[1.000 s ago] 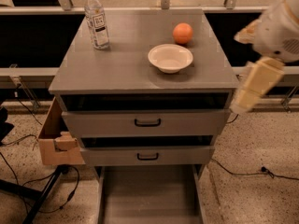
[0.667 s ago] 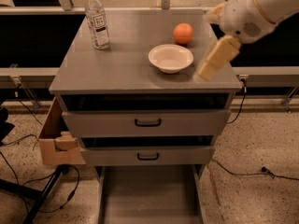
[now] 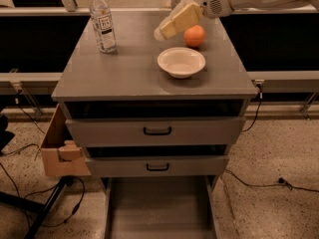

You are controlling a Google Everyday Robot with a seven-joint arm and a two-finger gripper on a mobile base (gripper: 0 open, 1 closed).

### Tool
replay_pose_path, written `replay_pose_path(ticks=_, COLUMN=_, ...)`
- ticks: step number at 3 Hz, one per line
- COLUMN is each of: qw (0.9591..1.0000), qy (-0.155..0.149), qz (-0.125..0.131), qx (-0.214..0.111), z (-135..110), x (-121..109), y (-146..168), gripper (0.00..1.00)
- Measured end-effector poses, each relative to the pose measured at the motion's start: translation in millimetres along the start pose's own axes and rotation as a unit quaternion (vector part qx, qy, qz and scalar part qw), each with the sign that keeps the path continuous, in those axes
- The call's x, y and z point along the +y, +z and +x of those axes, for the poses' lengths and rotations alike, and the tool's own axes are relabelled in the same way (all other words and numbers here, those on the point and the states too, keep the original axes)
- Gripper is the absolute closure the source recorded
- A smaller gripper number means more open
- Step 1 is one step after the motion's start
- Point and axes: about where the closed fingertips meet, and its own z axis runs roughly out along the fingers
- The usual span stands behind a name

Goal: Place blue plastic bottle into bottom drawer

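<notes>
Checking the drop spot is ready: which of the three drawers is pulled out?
The bottom drawer, extended over the floor; the top drawer and middle drawer sit pushed in. The gripper hovers over the cabinet top, beside the orange.

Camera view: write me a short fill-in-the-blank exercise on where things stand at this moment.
The blue plastic bottle stands upright at the back left of the cabinet top, its white ____ on.
The tool hovers beside the orange, to the ____ of the bottle in the picture.
The white bowl is ____.
The bottom drawer of the ____ drawers is pulled out.
Missing words: cap; right; empty; three.
</notes>
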Motion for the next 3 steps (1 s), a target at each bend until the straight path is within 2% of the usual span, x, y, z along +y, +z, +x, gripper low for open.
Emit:
replay_pose_path(ticks=1, qw=1.0000, qy=0.000, qz=-0.001, qx=0.001, z=0.0, x=0.5, y=0.1, gripper=0.00)
replay_pose_path(ticks=2, qw=0.9996, qy=0.021, qz=0.007, qx=-0.017, z=4.4, x=-4.8, y=18.3, gripper=0.00)
replay_pose_path(ticks=3, qw=0.9967, qy=0.067, qz=0.021, qx=-0.040, z=13.7, x=-22.8, y=70.1, gripper=0.00)
